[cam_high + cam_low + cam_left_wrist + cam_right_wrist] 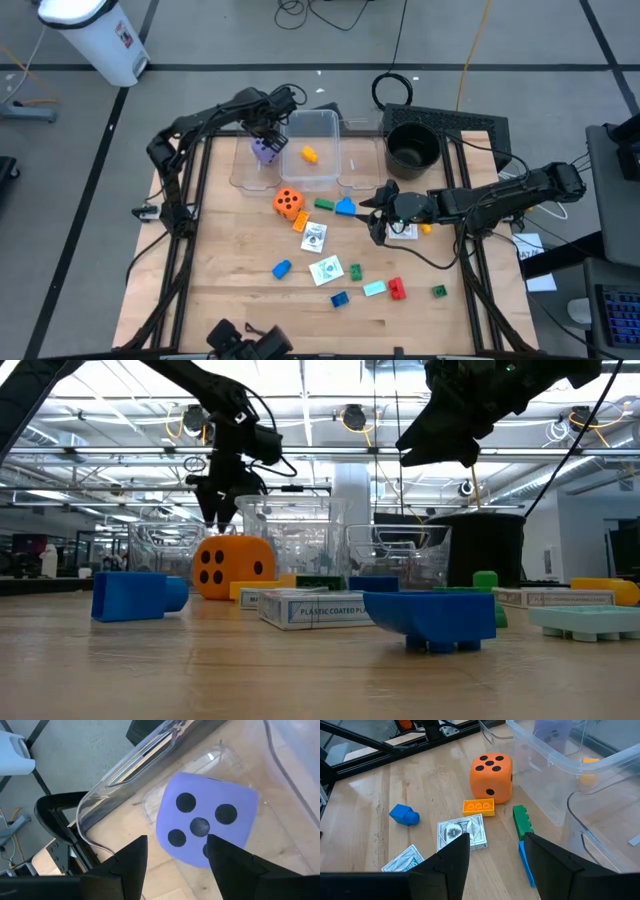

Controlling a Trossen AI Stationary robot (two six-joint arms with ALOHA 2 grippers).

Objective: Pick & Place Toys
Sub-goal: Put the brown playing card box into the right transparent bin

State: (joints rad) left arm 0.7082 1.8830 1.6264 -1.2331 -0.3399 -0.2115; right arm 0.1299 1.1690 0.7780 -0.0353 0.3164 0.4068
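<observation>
A purple dotted die (265,151) lies on a clear plastic lid (245,172) just left of the clear tub (322,125); it also shows in the left wrist view (202,822). My left gripper (268,128) hangs open right above it, touching nothing, with a finger (127,862) on either side in the wrist view. My right gripper (378,212) is open and empty above the table's middle right, near a blue brick (345,207), a green brick (521,820) and a printed card (461,832). An orange die (289,203) stands on the table.
The tub holds one yellow-orange block (310,155). A black round pot (412,148) stands at the far right. Cards (327,270) and small bricks, blue (281,268), teal (374,288), red (397,289) and green (438,291), lie scattered toward the near edge.
</observation>
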